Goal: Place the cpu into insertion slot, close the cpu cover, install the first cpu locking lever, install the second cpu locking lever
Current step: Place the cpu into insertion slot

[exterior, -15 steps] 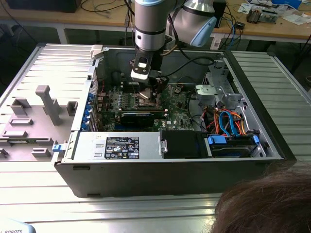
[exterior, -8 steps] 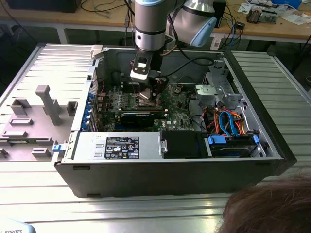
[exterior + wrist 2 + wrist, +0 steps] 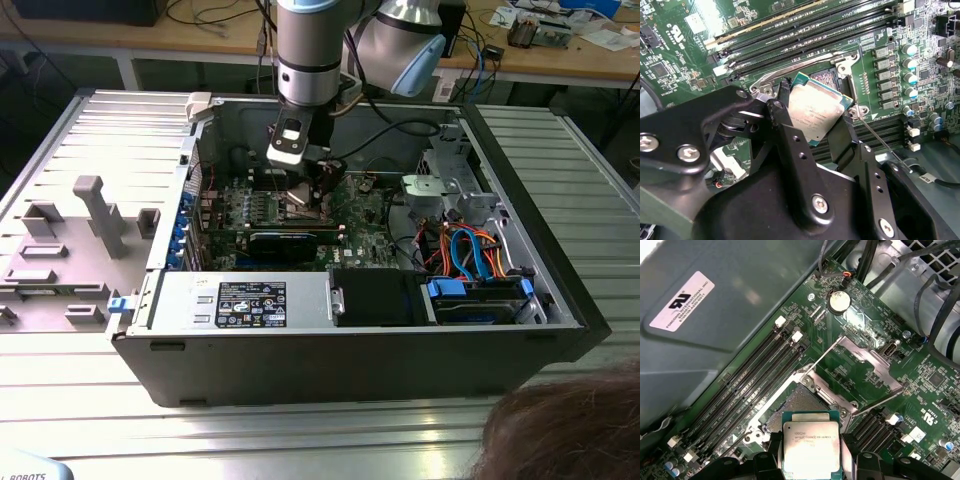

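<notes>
We see the gripper (image 3: 812, 120) clenched on the cpu (image 3: 816, 107), its black fingers (image 3: 790, 145) pinching two opposite edges. The chip hangs close over the insertion slot (image 3: 800, 402), not yet seated, with the cpu cover (image 3: 872, 362) standing open beside it. We judge the chip light, stiff and fragile underneath, so the bare edges are the place to hold.

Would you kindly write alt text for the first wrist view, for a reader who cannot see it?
The gripper grips the cpu by two opposite edges, silver top facing the camera, beside the open insertion slot on a green motherboard. The cpu cover is swung open beyond the slot, and long black memory slots run alongside it.
</notes>
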`<state>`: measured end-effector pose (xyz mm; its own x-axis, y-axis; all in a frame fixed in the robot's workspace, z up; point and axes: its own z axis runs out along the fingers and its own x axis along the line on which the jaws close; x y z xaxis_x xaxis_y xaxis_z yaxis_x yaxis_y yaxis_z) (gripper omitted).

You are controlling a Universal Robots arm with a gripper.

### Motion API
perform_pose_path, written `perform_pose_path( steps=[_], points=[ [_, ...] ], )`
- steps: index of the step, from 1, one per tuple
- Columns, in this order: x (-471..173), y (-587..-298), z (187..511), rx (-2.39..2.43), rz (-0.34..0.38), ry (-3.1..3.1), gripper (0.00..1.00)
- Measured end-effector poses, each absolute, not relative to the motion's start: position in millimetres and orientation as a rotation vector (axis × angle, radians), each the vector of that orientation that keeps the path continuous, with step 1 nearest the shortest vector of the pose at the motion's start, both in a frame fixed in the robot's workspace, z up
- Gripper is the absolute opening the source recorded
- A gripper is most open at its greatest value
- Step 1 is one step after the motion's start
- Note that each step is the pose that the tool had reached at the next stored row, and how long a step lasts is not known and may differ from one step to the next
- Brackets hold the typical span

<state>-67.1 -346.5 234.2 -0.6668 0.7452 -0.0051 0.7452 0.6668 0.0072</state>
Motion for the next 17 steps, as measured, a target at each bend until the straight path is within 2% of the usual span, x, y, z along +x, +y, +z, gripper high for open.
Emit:
perform_pose_path(
  steps=[17],
  points=[
    [-67.1,-346.5,231.4,1.355,-0.01,2.82,0.54]
  ],
)
